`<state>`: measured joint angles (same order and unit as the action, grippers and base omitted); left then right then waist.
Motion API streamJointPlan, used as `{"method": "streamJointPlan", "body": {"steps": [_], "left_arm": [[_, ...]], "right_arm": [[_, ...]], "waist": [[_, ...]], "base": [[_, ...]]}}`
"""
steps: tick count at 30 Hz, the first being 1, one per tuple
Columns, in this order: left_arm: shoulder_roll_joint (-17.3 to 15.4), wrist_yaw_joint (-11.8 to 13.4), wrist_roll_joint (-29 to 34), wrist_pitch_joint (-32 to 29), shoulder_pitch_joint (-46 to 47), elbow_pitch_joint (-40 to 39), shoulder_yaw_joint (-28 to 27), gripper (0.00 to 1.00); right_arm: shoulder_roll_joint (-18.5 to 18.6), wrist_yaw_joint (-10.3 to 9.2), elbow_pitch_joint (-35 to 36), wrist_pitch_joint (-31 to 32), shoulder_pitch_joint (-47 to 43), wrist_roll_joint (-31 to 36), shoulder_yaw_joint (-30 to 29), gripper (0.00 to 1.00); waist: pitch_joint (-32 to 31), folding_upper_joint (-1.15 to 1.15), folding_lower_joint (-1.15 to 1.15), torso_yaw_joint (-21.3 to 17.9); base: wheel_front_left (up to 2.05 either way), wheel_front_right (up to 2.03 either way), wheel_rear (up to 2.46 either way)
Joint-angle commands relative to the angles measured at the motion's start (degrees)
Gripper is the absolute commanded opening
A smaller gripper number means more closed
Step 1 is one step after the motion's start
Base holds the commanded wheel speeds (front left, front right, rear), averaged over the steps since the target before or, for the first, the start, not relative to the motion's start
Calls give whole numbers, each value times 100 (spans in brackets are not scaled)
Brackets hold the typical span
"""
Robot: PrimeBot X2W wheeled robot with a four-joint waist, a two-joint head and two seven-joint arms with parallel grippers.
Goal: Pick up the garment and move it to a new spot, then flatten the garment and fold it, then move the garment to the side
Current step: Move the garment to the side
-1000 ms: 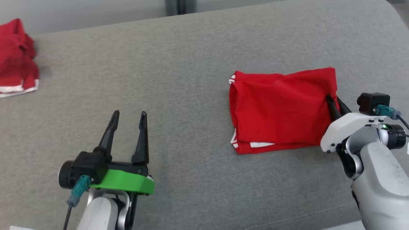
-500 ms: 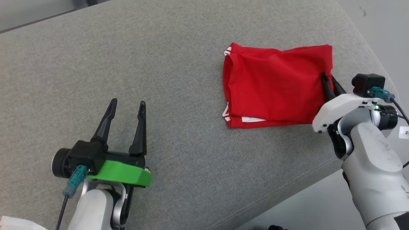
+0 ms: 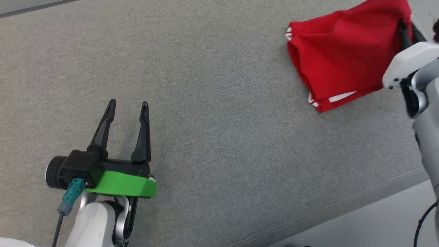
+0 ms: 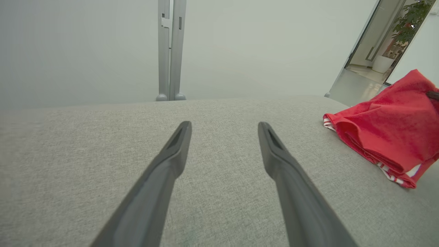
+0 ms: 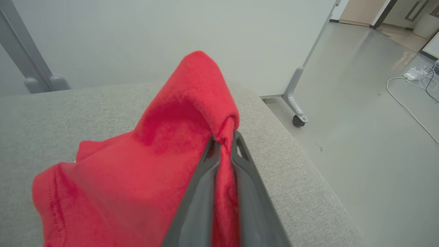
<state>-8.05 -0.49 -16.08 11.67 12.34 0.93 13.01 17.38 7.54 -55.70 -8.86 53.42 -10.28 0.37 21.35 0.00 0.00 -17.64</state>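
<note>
Grey upholstery (image 3: 219, 85), pale wall (image 4: 85, 44)

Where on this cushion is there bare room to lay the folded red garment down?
The widest bare stretch of grey cushion lies between the open left tool and the garment, down to the front edge. It is also bare beyond the left tool's tips. Crowded at the right end, where the right tool pinches the garment close to the cushion's edge.

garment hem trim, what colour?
White trim on the red garment; clearest in the head view.
</note>
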Motion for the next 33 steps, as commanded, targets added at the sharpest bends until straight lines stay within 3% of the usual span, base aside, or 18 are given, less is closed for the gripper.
{"method": "streamJointPlan", "body": {"steps": [1,9,10,11,12,15,22,33], "left_arm": [[-43,22,10,-17,-4,-40,-7,100],[-111,61,2,-56,-48,-207,14,100],[-113,54,3,-58,-47,-217,23,100],[-115,50,5,-58,-40,-223,36,100],[-116,51,11,-52,-28,-228,47,100],[-85,68,25,-44,11,-213,89,100],[-8,42,-62,15,92,-74,131,100],[132,58,-341,259,232,726,-67,100]], "right_arm": [[141,-11,-107,-48,142,105,-70,0],[795,-11,-739,-200,697,629,-371,0],[850,-11,-808,-243,753,717,-401,42],[914,-11,-816,-309,804,814,-416,94],[1001,-11,-864,-361,853,936,-496,100],[999,-11,-846,-517,901,1229,-691,100],[589,-11,-553,-638,920,1620,-937,100],[-94,-11,166,-632,303,1318,-275,100]], "waist": [[135,0,0,307],[398,0,0,633],[422,0,0,654],[443,0,0,672],[462,0,0,686],[480,0,0,717],[301,0,0,722],[-614,0,0,956]], "base": [[0,0,0],[0,0,0],[0,0,0],[0,0,0],[0,0,0],[0,0,0],[0,0,0],[0,0,0]]}}
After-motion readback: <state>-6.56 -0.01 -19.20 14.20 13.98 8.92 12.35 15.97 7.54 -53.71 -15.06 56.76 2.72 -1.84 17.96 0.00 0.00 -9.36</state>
